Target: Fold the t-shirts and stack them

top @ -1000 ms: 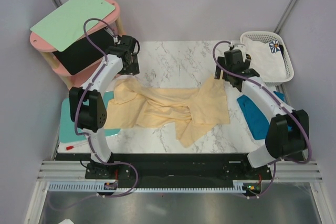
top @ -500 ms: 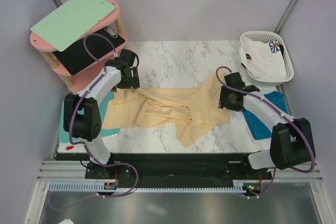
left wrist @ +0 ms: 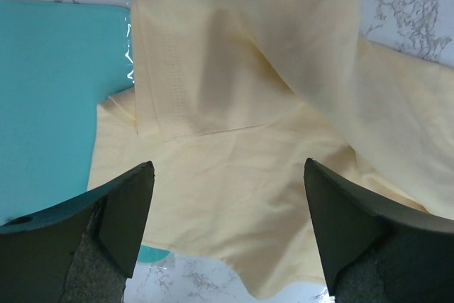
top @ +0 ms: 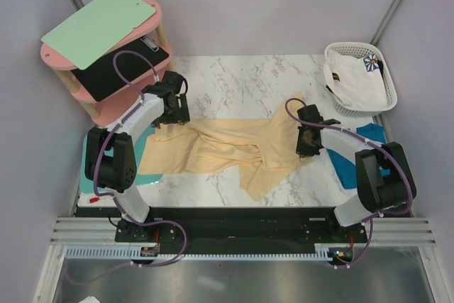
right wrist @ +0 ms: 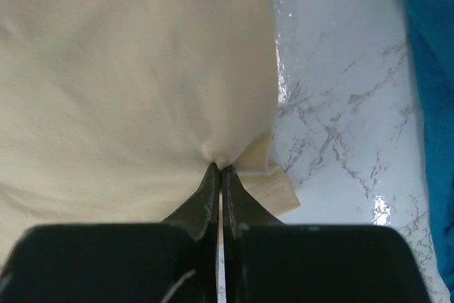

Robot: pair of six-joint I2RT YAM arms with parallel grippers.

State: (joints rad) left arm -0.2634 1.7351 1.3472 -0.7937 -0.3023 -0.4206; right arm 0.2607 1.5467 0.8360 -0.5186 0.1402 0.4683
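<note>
**Spreading the first shirt, ahead of any fold.** Nearest the arm bases, one loose flap of the pale yellow t-shirt [top: 259, 179] trails toward the near edge of the marble surface [top: 241, 83]. The cloth between the two arms lies bunched and twisted.

**Right jaws:** closed on a thin pinch at the shirt's right-hand edge. A folded hem tab pokes out just right of the tips, with bare marble beyond it. The teal-blue t-shirt [right wrist: 429, 33] lies farther right, apart from the yellow cloth.

**Left jaws:** wide open, holding nothing, poised over the shirt's opposite end. A doubled-over panel with a stitched edge lies between them. The turquoise board [left wrist: 50, 90] lies left of the left jaw, partly under the cloth.

**Farthest, beyond the right jaws:** the white flower-print t-shirt [top: 355, 79] rests in the lattice basket [top: 389, 83].

**Judgement:** the shirt is not yet flat. The left jaws should close on the stitched edge alone, clear of the board. Both ends should then be drawn apart evenly and low over the marble, so that the twist opens without the slim right-hand pinch slipping.
</note>
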